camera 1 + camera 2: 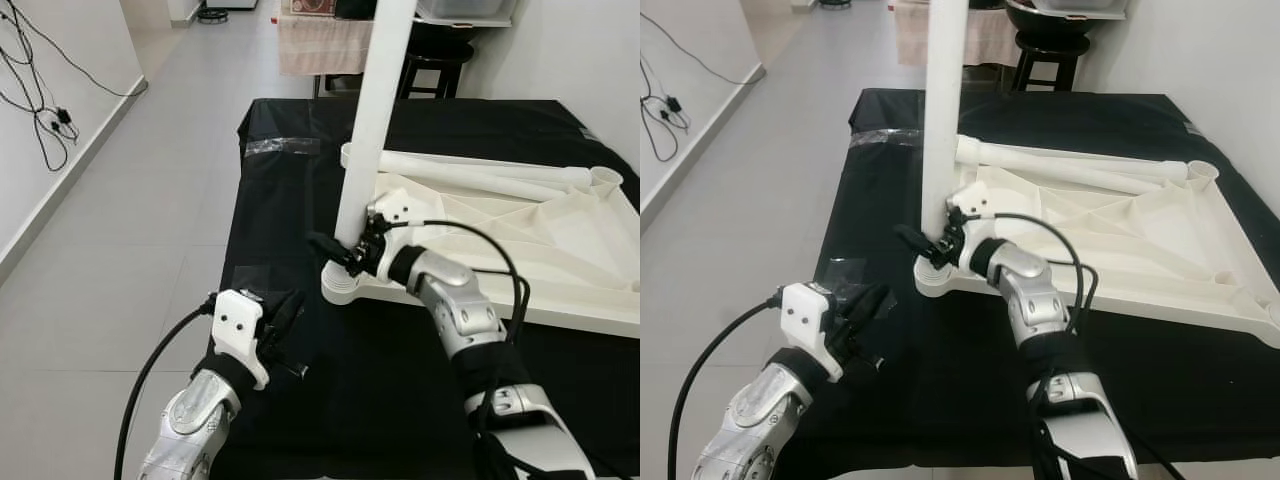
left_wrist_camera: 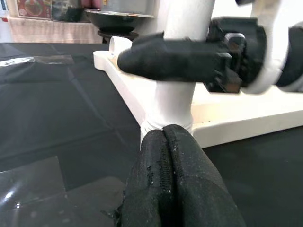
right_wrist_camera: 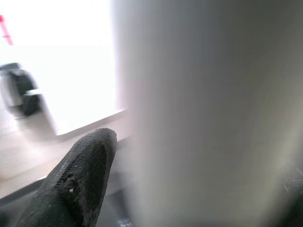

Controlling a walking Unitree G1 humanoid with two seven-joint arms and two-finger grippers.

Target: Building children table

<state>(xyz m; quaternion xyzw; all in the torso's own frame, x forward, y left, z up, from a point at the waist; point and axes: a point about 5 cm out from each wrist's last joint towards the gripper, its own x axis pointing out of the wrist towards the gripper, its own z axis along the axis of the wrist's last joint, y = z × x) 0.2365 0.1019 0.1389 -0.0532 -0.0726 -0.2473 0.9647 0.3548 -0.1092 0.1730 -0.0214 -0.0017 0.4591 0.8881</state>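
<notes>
a white table leg [image 1: 378, 110] stood upright in the centre of the head-camera frame, its long axis running straight up past the top edge and its foot seated in the corner socket [image 1: 345, 283] of the upturned white tabletop [image 1: 560, 250], which lay ribbed side up across the right half of the black-covered work table [image 1: 300, 190]. two more white legs [image 1: 480, 170] lay flat along the tabletop's far edge, toward the upper right. the right gripper [image 1: 343, 250] was the nearer by far, reaching in from the lower right with its black fingers set on either side of the leg's lower end, just above the socket (the wrist view showed one finger [image 3: 78, 182] pressed close beside the pale tube), so it appeared to be clasping the leg, probably to seat or steady it. the left gripper [image 1: 283, 318] rested at lower left on the black cloth, near the socket but apart from it, its fingers [image 2: 177, 184] pressed together and empty, pointing toward the leg's base.
</notes>
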